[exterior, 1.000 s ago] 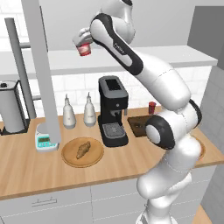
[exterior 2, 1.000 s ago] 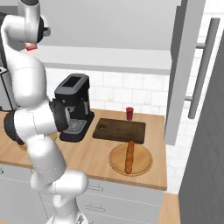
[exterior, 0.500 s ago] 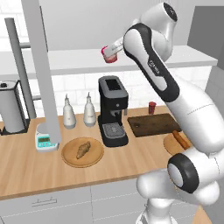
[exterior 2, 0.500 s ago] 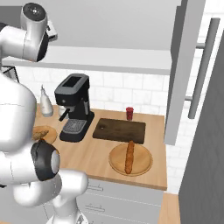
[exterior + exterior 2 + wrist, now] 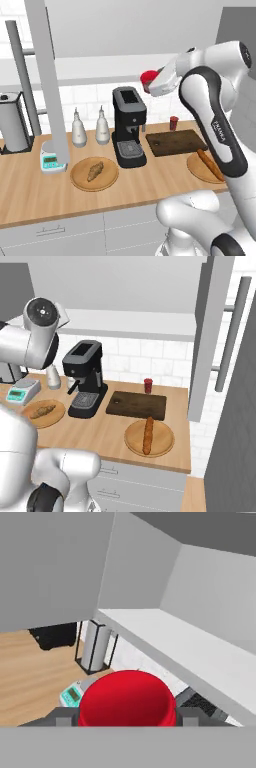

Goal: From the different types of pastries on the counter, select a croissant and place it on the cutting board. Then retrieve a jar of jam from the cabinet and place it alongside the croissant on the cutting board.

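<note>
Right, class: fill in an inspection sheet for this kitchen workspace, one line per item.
Surface: light-wood counter.
Job's things: croissant on a round plate, not on the cutting board; jar of jam held up in the air.
Clutter: baguette stick, coffee machine, two bottles, scale, dark red cylinder.
Grippers: gripper shut on jar of jam.
Cables: nothing seen.
Surroundings: cabinet shelf, tiled wall.

A rendered home kitchen, shown by a light-wood counter with drawer fronts across the lower frame, white tiled wall behind, a black coffee machine at centre, a cutting board, round wooden plates, and a pale wall cabinet above.
</note>
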### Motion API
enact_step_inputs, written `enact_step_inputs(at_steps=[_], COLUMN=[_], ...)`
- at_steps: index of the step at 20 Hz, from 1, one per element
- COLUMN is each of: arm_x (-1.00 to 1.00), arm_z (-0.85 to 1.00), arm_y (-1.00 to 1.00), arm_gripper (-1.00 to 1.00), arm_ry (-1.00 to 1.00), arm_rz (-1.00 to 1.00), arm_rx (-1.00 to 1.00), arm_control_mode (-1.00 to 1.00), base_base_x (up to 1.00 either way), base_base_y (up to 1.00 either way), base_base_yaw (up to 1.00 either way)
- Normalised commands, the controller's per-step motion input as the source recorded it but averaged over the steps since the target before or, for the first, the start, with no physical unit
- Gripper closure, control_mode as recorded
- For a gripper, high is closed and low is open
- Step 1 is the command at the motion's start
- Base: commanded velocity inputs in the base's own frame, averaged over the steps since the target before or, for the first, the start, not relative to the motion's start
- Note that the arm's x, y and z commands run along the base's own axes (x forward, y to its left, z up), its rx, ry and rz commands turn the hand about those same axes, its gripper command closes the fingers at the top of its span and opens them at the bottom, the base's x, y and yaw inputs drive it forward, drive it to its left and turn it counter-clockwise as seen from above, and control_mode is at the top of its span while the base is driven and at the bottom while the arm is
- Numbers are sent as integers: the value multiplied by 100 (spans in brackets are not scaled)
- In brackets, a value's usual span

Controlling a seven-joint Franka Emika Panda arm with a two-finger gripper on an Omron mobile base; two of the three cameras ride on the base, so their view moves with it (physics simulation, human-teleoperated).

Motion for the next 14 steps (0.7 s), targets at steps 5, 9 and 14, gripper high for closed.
enact_step_inputs(at_steps=[5,9,14], arm_x=[-100,-100,-50], arm_z=[-27,-45,-27], arm_y=[-84,-91,-17], arm_gripper=[100,100,100], arm_ry=[-9,-2,0], arm_rz=[0,0,0], arm_rx=[3,6,2], arm_control_mode=[-100,-100,-100], base_base_x=[0,0,0], base_base_y=[0,0,0], base_base_yaw=[0,0,0])
